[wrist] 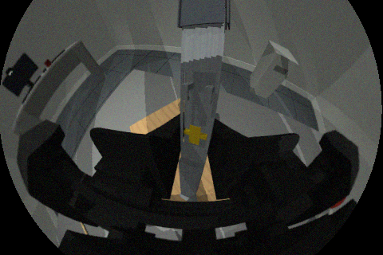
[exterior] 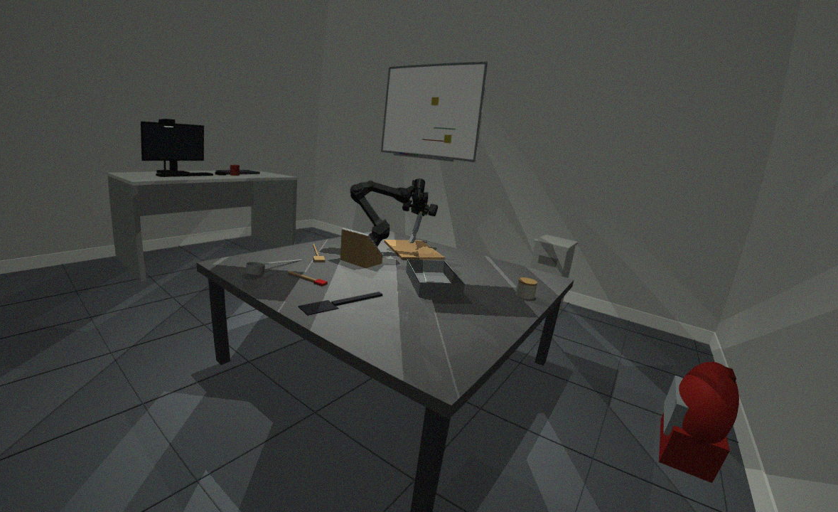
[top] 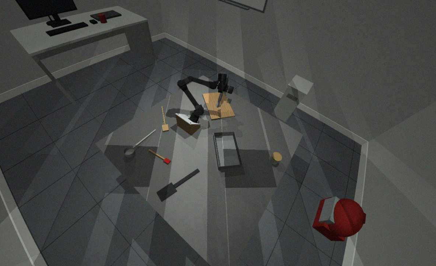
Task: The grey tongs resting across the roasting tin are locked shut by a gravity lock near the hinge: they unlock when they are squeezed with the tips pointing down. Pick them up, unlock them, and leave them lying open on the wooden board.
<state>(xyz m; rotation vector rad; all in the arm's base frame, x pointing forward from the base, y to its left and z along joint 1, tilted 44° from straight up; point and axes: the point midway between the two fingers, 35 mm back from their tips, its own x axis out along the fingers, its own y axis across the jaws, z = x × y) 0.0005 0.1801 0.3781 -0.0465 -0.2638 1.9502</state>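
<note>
The grey tongs [top: 219, 99] [exterior: 416, 228] [wrist: 201, 73] hang steeply below my gripper [top: 221, 92] [exterior: 418, 212] [wrist: 194, 116], which is shut on them. Their lower end is over the wooden board [top: 224, 112] [exterior: 423, 253] [wrist: 155, 121]; whether it touches the board I cannot tell. In the wrist view the tongs run from a wide dark end at the top to a narrow end at the bottom, with a yellow piece [wrist: 195, 135] between the black fingers. The arms look close together; the lock's state is unclear. The roasting tin [top: 230, 167] [exterior: 439, 289] stands without the tongs.
A wooden wedge [top: 186, 125] [exterior: 359, 248] stands by the arm's base. A lidded jar [top: 276, 157] [exterior: 527, 289] is right of the tin. A black spatula [top: 166, 191], a red-headed tool [top: 167, 161], a long-handled pan [top: 129, 152] and a wooden tool [top: 165, 127] lie left.
</note>
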